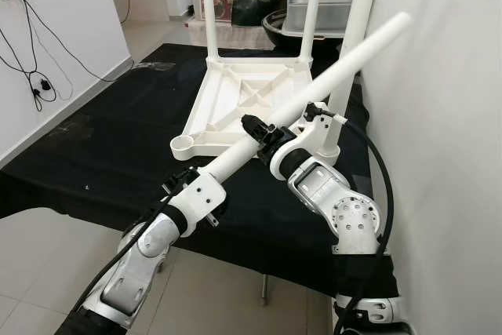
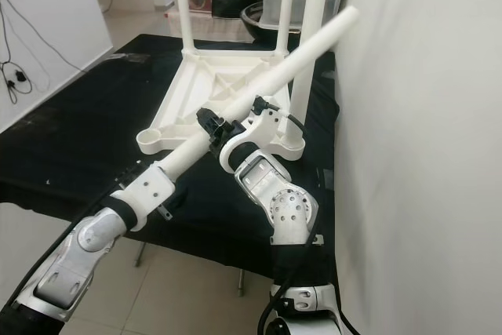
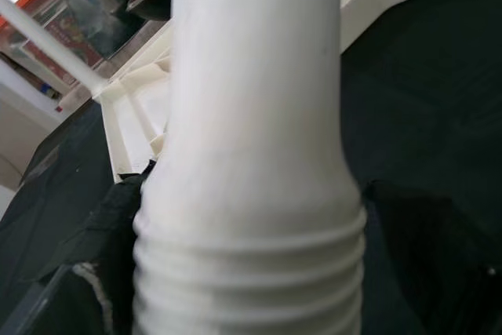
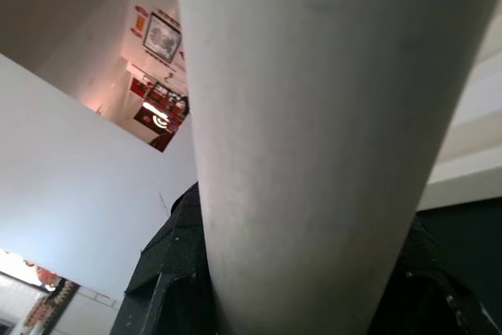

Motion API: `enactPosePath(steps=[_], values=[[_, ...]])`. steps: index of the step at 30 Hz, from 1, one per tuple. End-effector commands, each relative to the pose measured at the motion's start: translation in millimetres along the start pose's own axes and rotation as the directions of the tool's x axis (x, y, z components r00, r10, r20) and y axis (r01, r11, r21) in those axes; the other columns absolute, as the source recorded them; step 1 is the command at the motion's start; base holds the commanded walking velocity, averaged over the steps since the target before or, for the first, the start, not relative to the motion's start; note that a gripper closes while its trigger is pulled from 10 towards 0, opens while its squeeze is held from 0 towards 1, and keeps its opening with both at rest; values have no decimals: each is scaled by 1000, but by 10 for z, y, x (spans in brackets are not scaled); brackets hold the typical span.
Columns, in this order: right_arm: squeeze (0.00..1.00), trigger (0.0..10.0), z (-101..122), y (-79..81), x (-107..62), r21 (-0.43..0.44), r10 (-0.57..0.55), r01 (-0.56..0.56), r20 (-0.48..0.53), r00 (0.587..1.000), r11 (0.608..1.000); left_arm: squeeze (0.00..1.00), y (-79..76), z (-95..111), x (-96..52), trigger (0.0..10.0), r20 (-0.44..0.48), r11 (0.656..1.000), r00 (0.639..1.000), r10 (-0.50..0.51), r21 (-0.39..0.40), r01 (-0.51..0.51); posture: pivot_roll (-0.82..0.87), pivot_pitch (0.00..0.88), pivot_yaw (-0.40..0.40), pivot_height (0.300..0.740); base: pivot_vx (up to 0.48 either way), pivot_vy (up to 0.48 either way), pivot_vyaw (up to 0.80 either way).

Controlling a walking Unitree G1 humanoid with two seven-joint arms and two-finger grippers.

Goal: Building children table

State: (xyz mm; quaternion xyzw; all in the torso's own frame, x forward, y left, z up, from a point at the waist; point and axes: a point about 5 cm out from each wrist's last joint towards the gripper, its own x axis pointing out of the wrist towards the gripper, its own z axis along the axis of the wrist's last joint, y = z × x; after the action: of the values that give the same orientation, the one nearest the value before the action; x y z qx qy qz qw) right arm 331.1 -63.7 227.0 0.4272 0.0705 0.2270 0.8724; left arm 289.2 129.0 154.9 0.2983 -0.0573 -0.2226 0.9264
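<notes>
I am clamping my left gripper on the threaded low end of the loose table leg, my right gripper pinching it mid-shaft. It is slanting over the upturned tabletop on the black cloth. I should be swinging the threaded end toward the empty corner socket, keeping it straight.
</notes>
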Motion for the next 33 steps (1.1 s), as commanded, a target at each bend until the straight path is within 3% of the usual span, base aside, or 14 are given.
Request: enactPosePath(steps=[1,3,8,10,11,12,14,16,19,23,24,25,31,33], values=[[0,0,2,260,82,49,94,-96,50,994,994,1000,3,-83,-52,10000,-36,1000,999,-7,-3,6,75,0,-1,740,0,0,0],[0,0,48,248,86,42,89,-92,61,994,995,1000,14,-112,-68,10000,-49,1000,999,4,11,-4,75,0,-2,740,0,0,0],[0,0,356,180,91,-74,42,-28,191,981,997,1000,-36,-146,-126,10000,-70,999,997,34,9,-33,74,0,-4,740,0,0,0],[0,0,356,180,91,-74,42,-28,191,981,997,1000,-36,-146,-126,10000,-70,999,997,34,9,-33,74,0,-4,740,0,0,0],[0,0,474,176,79,-118,38,-10,244,969,993,263,-67,-161,-142,10000,-76,999,997,32,8,-31,71,0,-2,740,0,0,0],[0,0,646,208,41,-192,59,3,316,947,981,0,-103,-190,-169,10000,-88,999,996,32,13,-31,68,0,-1,740,0,0,0],[0,0,646,208,41,-192,59,3,316,947,981,0,-103,-190,-169,10000,-88,999,996,32,13,-31,68,0,-1,740,0,0,0],[0,0,950,375,-66,-315,171,-33,422,890,949,0,-162,-249,-241,10000,-118,1000,993,24,13,-22,71,0,-3,740,0,0,0],[0,0,1106,547,-156,-405,293,-95,461,838,909,0,-188,-297,-290,10000,-139,1000,990,20,13,-18,71,0,-7,740,0,0,0],[0,0,1143,615,-189,-443,340,-118,466,817,889,0,-191,-315,-301,10000,-146,1000,989,22,16,-20,71,0,-7,740,0,0,0],[0,0,1088,768,-209,-550,444,-165,424,789,818,0,-187,-346,-298,10000,-155,999,987,32,42,-25,71,0,-6,740,0,0,0],[0,0,1051,804,-207,-575,468,-179,405,785,799,0,-186,-350,-293,10000,-157,998,987,34,51,-26,71,0,-6,740,0,0,0],[0,0,1023,823,-194,-589,485,-188,398,779,786,0,-188,-349,-292,10000,-158,998,987,36,57,-28,71,0,-6,740,0,0,0],[0,0,907,823,-173,-621,507,-204,360,783,756,0,-192,-358,-294,10000,-161,998,986,39,61,-30,75,0,-3,740,0,0,0]])
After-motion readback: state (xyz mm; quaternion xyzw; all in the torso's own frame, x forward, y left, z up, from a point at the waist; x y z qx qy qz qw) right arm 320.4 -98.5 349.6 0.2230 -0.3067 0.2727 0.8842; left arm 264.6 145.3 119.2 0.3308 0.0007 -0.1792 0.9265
